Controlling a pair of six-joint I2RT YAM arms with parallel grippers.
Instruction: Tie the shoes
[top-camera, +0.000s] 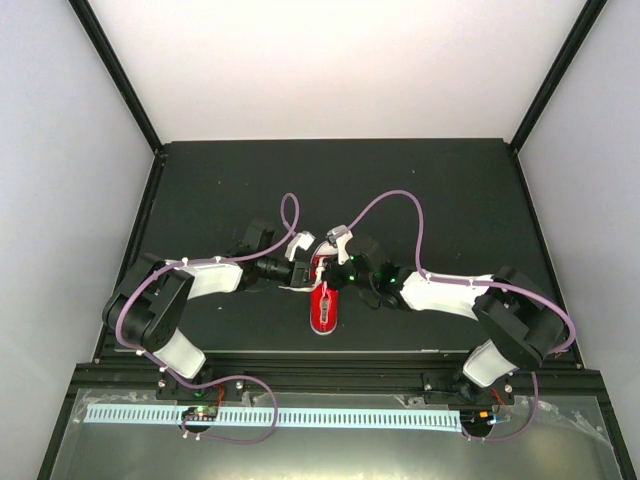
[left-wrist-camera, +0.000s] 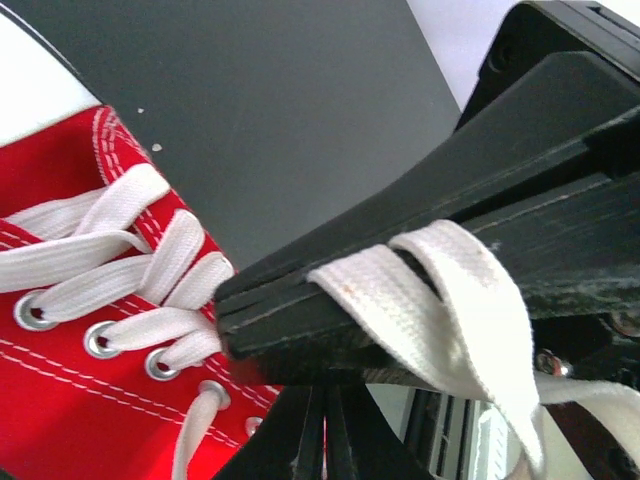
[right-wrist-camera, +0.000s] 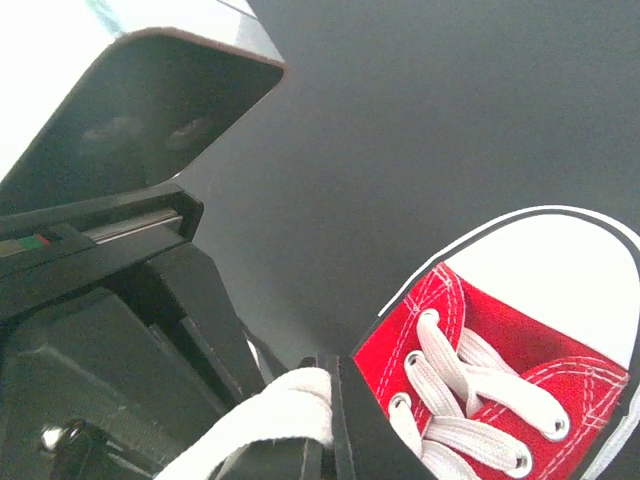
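Observation:
The small red sneaker (top-camera: 325, 308) lies lengthwise in the middle of the black table, and both grippers meet over its laced far part. My left gripper (top-camera: 305, 264) is shut; its closed black fingers (left-wrist-camera: 300, 320) sit just beside the eyelets of the shoe (left-wrist-camera: 70, 410). My right gripper (top-camera: 337, 260) is shut on a piece of white lace (right-wrist-camera: 270, 415), right next to the shoe's red upper (right-wrist-camera: 480, 330) and white toe cap (right-wrist-camera: 560, 270). The right gripper's closed fingers (left-wrist-camera: 330, 430) show above the left one's.
The black tabletop (top-camera: 440, 190) is bounded by a raised rim, with white walls at the back and sides. Purple cables (top-camera: 400, 200) arch over both arms. A metal rail with a white strip (top-camera: 300, 415) runs along the near edge.

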